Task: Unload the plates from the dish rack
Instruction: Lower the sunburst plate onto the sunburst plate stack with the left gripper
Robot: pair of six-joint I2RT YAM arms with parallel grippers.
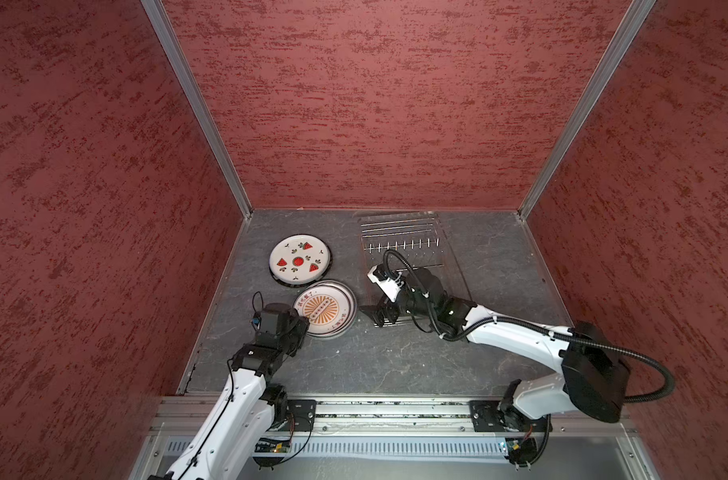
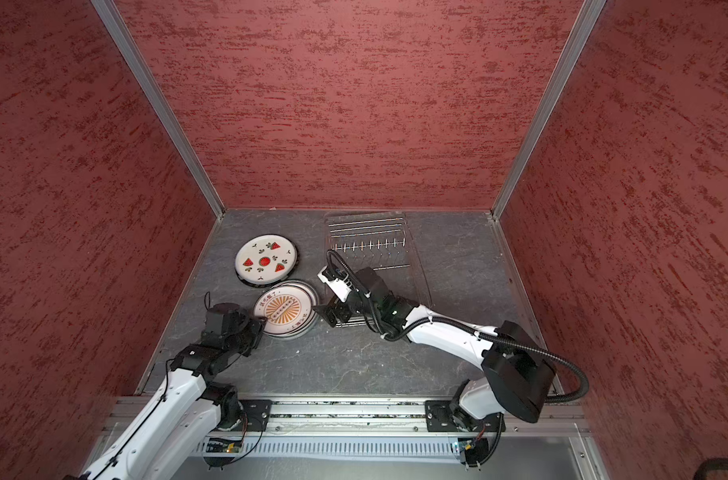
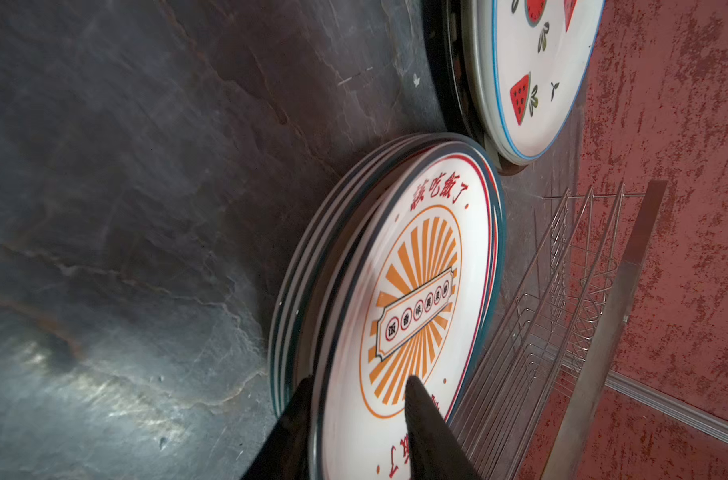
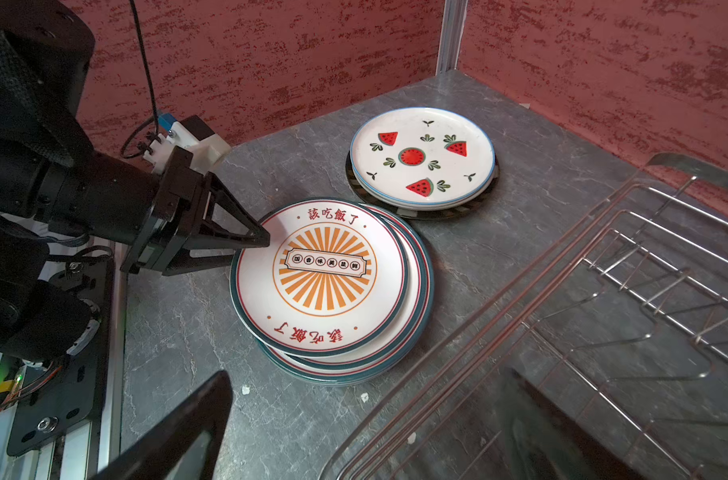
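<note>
Two stacks of plates lie flat on the grey table, left of the dish rack (image 1: 399, 245) (image 2: 366, 245). The watermelon-print plate (image 1: 298, 260) (image 4: 422, 156) tops the far stack. The orange sunburst plate (image 1: 324, 307) (image 4: 324, 270) (image 3: 416, 270) tops the near stack, slightly askew. My left gripper (image 3: 360, 380) (image 4: 254, 251) is open and straddles that plate's near-left rim, one finger above it and one below. My right gripper (image 1: 374, 313) (image 4: 362, 415) is wide open and holds nothing; it hovers over the rack's near-left corner. No plates stand in the rack (image 4: 603, 291).
The wire rack stands directly on the table. Red textured walls (image 1: 374, 124) close in the table on three sides. A metal rail (image 1: 395, 411) with both arm bases runs along the front edge. Bare table (image 1: 374, 361) lies between the arms.
</note>
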